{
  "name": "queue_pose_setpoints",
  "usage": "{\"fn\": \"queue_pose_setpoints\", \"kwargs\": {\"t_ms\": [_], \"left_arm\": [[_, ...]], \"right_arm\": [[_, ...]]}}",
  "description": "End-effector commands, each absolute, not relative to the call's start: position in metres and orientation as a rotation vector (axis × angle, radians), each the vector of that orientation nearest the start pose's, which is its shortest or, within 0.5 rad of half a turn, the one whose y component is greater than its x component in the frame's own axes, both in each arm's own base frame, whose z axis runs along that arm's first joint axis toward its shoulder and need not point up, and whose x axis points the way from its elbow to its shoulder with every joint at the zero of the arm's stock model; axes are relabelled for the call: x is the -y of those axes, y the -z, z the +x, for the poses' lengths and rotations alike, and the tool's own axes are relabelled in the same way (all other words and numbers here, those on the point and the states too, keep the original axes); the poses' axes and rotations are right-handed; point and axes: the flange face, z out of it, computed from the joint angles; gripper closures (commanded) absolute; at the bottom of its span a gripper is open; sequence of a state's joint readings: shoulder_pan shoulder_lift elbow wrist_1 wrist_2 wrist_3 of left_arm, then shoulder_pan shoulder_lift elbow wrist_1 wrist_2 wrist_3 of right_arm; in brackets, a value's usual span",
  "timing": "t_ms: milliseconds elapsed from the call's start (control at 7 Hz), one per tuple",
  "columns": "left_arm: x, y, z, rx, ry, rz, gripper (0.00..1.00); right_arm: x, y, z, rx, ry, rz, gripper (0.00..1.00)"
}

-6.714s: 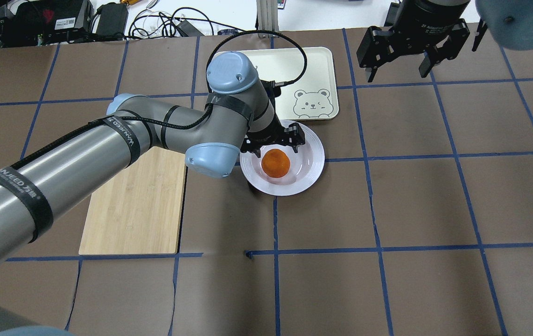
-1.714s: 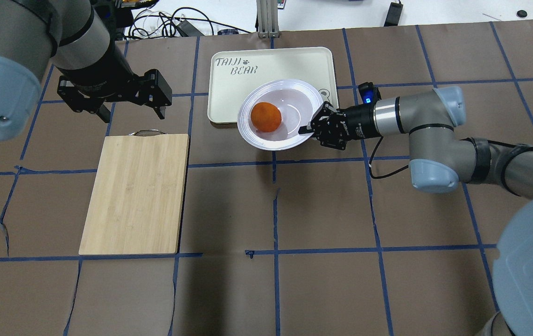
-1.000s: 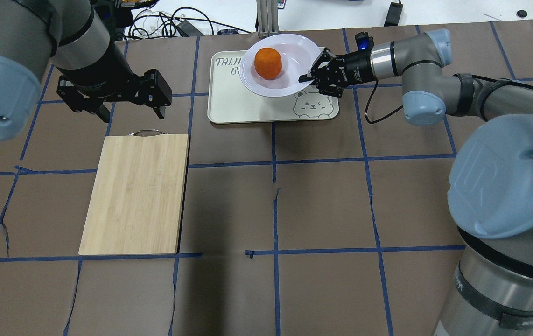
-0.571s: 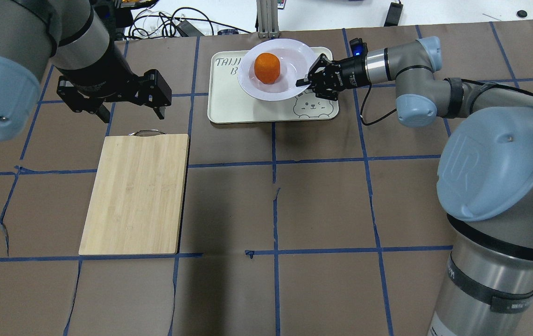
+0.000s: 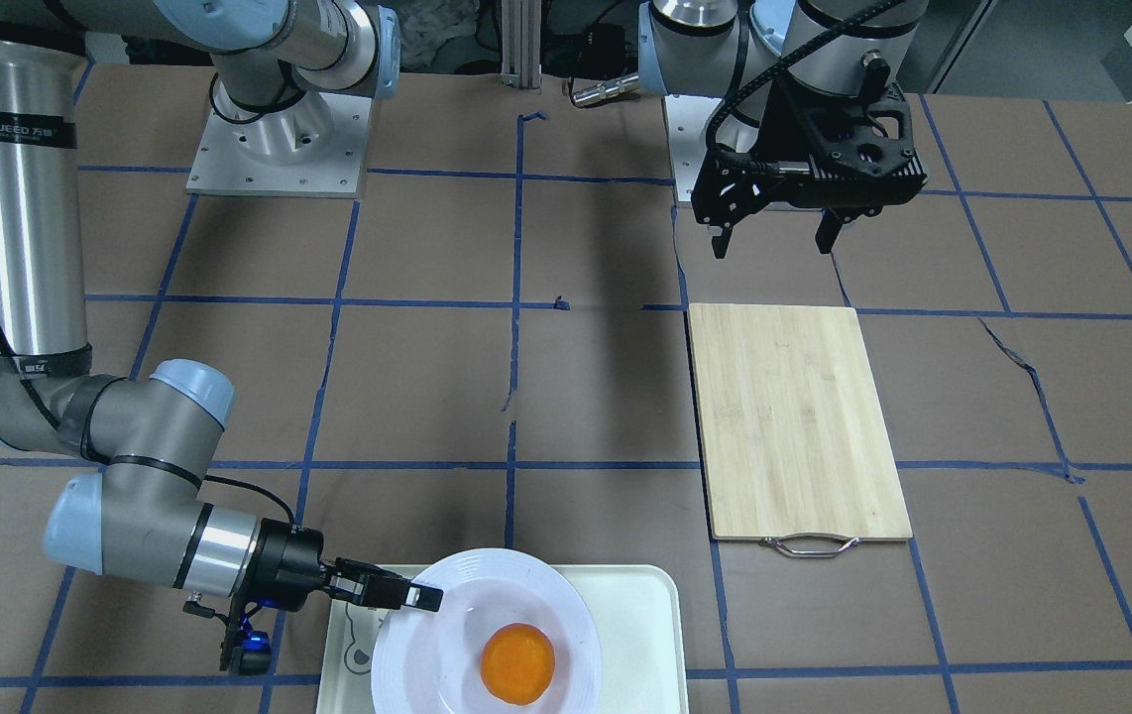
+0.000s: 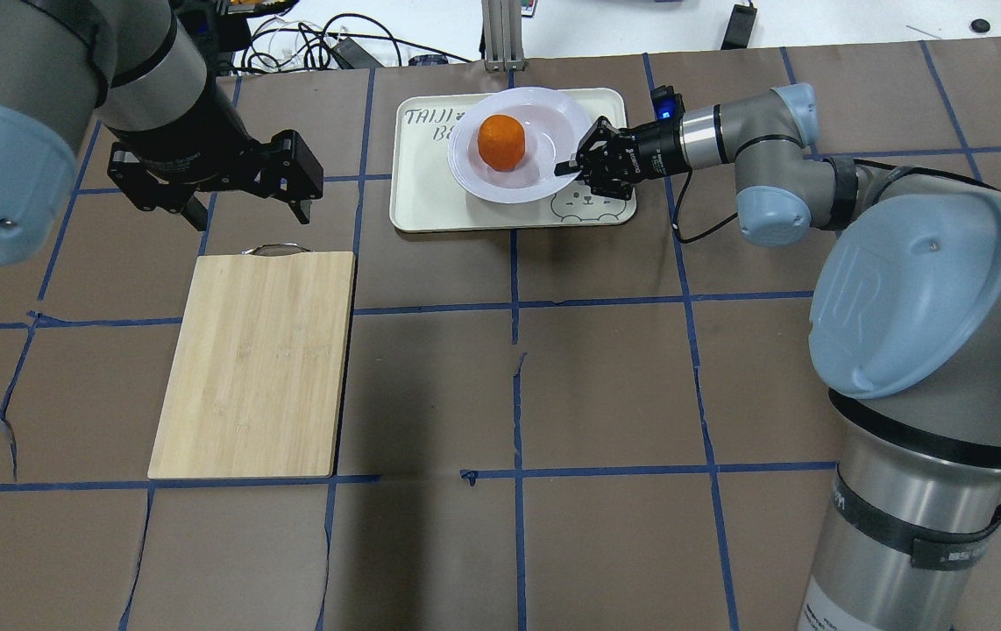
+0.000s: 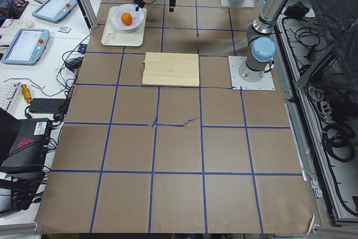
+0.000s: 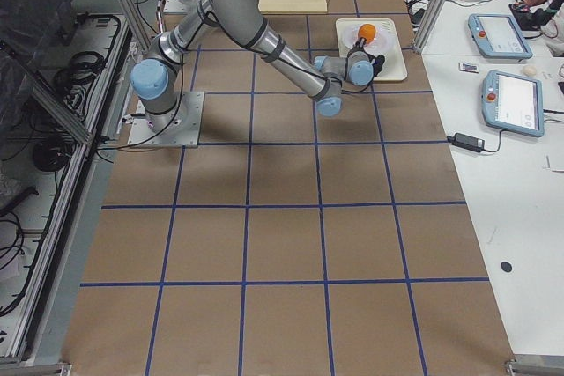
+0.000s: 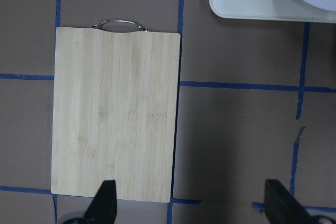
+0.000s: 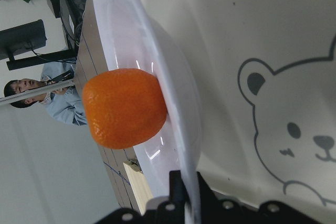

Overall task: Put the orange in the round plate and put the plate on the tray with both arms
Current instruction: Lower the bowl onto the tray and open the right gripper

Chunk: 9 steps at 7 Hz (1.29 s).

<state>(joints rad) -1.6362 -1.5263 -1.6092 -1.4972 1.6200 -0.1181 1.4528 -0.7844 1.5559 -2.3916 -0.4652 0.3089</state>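
The orange (image 6: 500, 142) lies in the white round plate (image 6: 544, 131), which sits low over the cream tray (image 6: 430, 188), covering the top of its bear face. I cannot tell whether the plate's base touches the tray. My right gripper (image 6: 569, 166) is shut on the plate's right rim. The right wrist view shows the orange (image 10: 123, 107) in the tilted-looking plate (image 10: 178, 108) close above the tray (image 10: 262, 35). From the front, the right gripper (image 5: 427, 598) pinches the plate (image 5: 447, 635) holding the orange (image 5: 517, 663). My left gripper (image 6: 251, 215) hangs open and empty to the tray's left.
A bamboo cutting board (image 6: 255, 364) with a metal handle lies on the left part of the table, below the left gripper. Cables and gear (image 6: 308, 44) crowd the far edge behind the tray. A person shows in the background of the right wrist view.
The right gripper carried the plate with the orange from the table up over the tray and has now brought it lower and slightly nearer. The left arm has stayed still since 1.7 s ago.
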Motion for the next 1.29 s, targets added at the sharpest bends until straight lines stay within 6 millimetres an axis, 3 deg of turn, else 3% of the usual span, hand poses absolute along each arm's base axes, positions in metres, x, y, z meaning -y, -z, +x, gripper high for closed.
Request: {"fn": "queue_pose_setpoints", "kwargs": {"t_ms": [0,286,571,857,1000,1143], "left_arm": [[0.471,-0.498,-0.160,-3.096,0.130,-0.084,0.00],[0.471,-0.498,-0.160,-3.095,0.130,-0.084,0.00],[0.471,-0.498,-0.160,-3.096,0.130,-0.084,0.00],[0.471,-0.498,-0.159,-3.096,0.130,-0.086,0.00],[0.471,-0.499,-0.159,-3.096,0.132,-0.086,0.00],[0.471,-0.499,-0.159,-3.098,0.132,-0.086,0.00]], "right_arm": [[0.705,-0.147,0.139,-2.022,-0.073,0.413,0.47],[0.708,-0.159,0.132,-2.051,-0.047,0.421,0.43],[0.710,-0.211,0.094,-2.275,0.122,0.444,0.39],[0.697,-0.253,0.079,-2.480,0.135,0.456,0.35],[0.697,-0.290,0.069,-2.628,0.113,0.466,0.35],[0.689,-0.326,0.079,-2.727,0.015,0.444,0.35]]}}
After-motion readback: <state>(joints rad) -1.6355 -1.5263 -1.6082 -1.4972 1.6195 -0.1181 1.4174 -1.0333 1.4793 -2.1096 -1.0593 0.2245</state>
